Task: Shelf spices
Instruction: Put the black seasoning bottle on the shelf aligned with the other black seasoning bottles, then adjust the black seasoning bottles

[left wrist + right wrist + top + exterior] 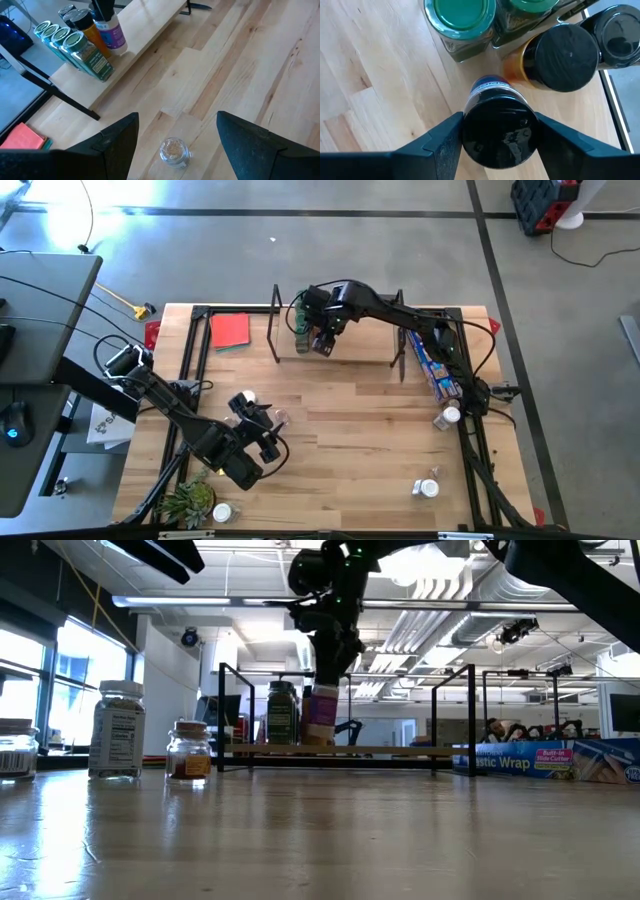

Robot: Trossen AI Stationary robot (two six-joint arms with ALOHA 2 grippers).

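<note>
At the near-left part of the surface (350, 480), the left claw (268, 442) hangs spread wide and empty. A small clear jar (174, 150) with tan contents stands upright below and ahead of the gap between its fingers, so the way from this claw to the jar is slanting down, and the jar's long axis is vertical, not in line with the tilted claw. No other arm is near this jar; the left one is plainly the one for it. Other loose jars stand well apart: one at the near-left corner beside a small plant (188, 502), one toward the near-right, one by the right edge near a long blue packet (432, 363).

Farther back, along the far edge, the shelf (142, 27) carries a row of jars at its left end: green-lidded ones, then a dark-lidded orange one. The right claw (322, 340) is over that spot with a black-lidded jar (499, 127) bearing a purple label between its fingers. The jar stands upright, its base on or just above the board, just beside the orange jar. The fingers flank the lid closely; I judge the grip to be closing, though whether they touch it I cannot tell. From here this claw's clear way out is upward, since neighbouring jars crowd one side.
</note>
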